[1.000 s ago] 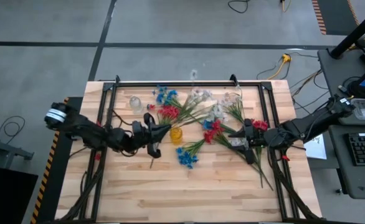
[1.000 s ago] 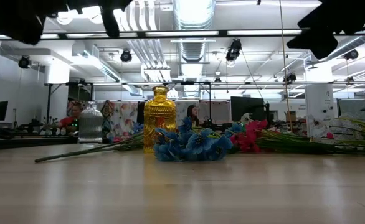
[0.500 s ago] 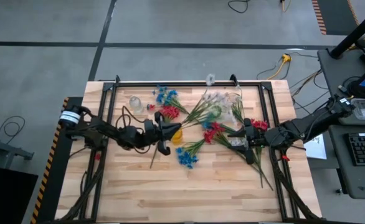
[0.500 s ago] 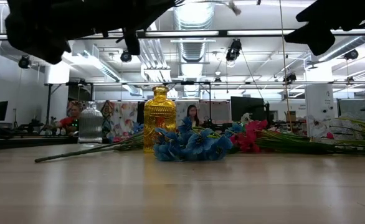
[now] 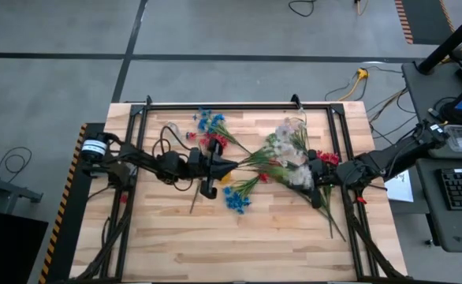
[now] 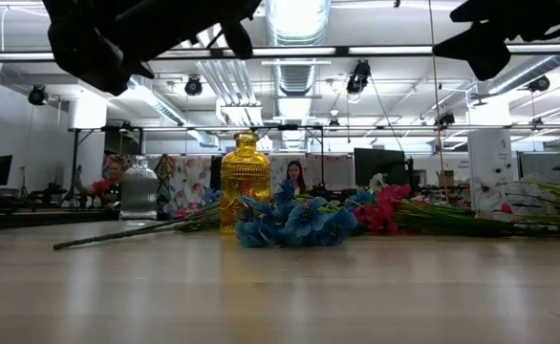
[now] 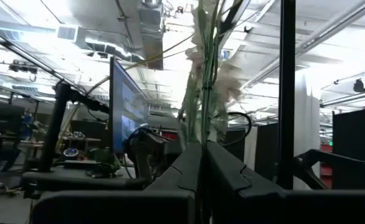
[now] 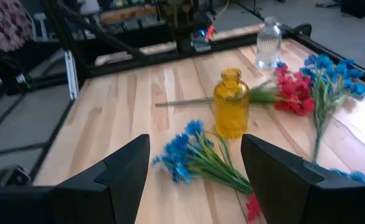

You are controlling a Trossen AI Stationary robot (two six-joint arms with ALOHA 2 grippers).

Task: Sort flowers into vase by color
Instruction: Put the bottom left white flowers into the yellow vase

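Flowers (image 5: pixel 214 142), where do they lie?

— Loose across the middle and the right of the wooden table (image 5: pixel 215 244). Red and blue blossoms sit on the far side left of centre. A blue sprig (image 5: pixel 236 199) lies nearer, just right of the yellow vase (image 6: pixel 246 182). A heap of green stems with red and pale heads spreads out on the right.

And one of them is in hand?

— Yes, a white sprig (image 5: pixel 282 148). The left gripper (image 5: pixel 229 166) reaches in from the left to the table's centre, above the yellow vase. Its fingers are pressed together on the thin green stems. The wrist camera shows the stems pinched right between the two dark fingers (image 7: pixel 232 171). From above, the sprig runs off to the right, and its pale blossoms hang over the heap.

Is it touching the table?

— I cannot tell. From table height the arm shows only as a dark shape along the top.

What about the other arm?

— The right gripper (image 5: pixel 306 177) sits at the right side of the heap, pointing left toward the vase. Its jaws are spread wide with nothing between them. Its own camera looks between them at the yellow vase, the blue sprig beside it and red blossoms (image 8: pixel 293 93) beyond.

Any flowers in a vase?

— The yellow vase has none in its neck. Neither does the clear ribbed vase (image 6: pixel 139 189) farther off to the left.
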